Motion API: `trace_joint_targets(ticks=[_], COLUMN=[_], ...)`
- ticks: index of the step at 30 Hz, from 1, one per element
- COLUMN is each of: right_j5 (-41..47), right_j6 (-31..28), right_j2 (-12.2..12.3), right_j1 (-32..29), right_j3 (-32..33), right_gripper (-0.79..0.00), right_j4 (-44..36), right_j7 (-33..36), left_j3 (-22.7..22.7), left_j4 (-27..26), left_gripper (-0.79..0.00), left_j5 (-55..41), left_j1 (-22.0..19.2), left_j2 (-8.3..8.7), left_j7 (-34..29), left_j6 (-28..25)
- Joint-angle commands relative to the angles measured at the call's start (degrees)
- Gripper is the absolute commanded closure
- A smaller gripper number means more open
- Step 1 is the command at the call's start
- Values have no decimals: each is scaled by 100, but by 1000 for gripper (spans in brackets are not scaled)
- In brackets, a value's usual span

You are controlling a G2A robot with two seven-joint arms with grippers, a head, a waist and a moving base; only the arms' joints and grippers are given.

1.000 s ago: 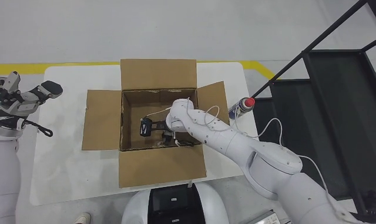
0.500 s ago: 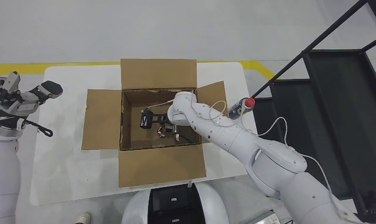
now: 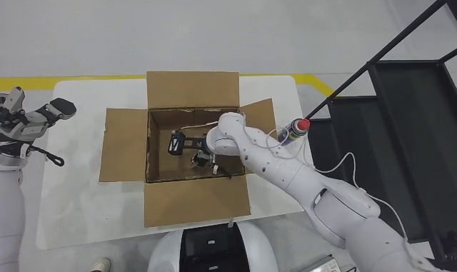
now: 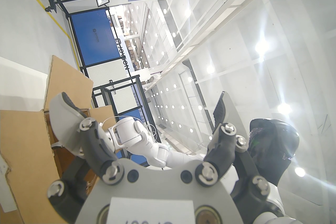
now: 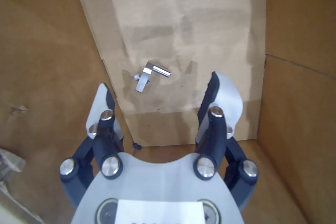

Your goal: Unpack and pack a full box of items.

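Note:
An open cardboard box (image 3: 193, 91) stands in the middle of the white table (image 3: 78, 208), all its flaps folded out. My right gripper (image 3: 177, 143) hangs inside the box, open, nothing between its fingers. In the right wrist view the right gripper (image 5: 160, 93) is above the bare box floor (image 5: 183, 12), where a small shiny metal bracket (image 5: 151, 74) lies just beyond the fingertips (image 5: 105, 97). My left gripper (image 3: 41, 116) is held open off the table's left edge, well away from the box; in its own view the left gripper (image 4: 143, 112) points up at the ceiling and holds nothing.
A spray can with a red cap (image 3: 294, 129) stands at the table's right edge beside the box's right flap. A small black bit (image 5: 136, 146) lies on the box floor near a wall. Dark metal stairs (image 3: 400, 129) stand to the right of the table.
My right gripper has risen a little, and its arm has swung a little to the right. The left arm has stayed still.

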Motion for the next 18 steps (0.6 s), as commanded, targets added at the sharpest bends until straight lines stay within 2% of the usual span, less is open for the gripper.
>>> trace_joint_targets(ticks=[1, 10, 12, 13, 18], right_j5=[85, 84, 82, 71, 72], right_j6=[40, 346, 398, 430, 533], right_j2=[-4, -164, -219, -246, -388], right_j1=[-60, -67, -30, -11, 65], right_j3=[6, -197, -247, -271, -386], right_gripper=[-665, -548, -499, -409, -339], right_j4=[-25, 303, 430, 515, 857], right_j7=[47, 34, -29, -56, -224], left_j3=[0, 0, 0, 0, 0], left_j4=[0, 0, 0, 0, 0], left_gripper=[-785, -785, -785, -785, -785], left_j5=[0, 0, 0, 0, 0], left_j1=[0, 0, 0, 0, 0], left_j2=[0, 0, 0, 0, 0], left_j7=[0, 0, 0, 0, 0], left_j6=[0, 0, 0, 0, 0])
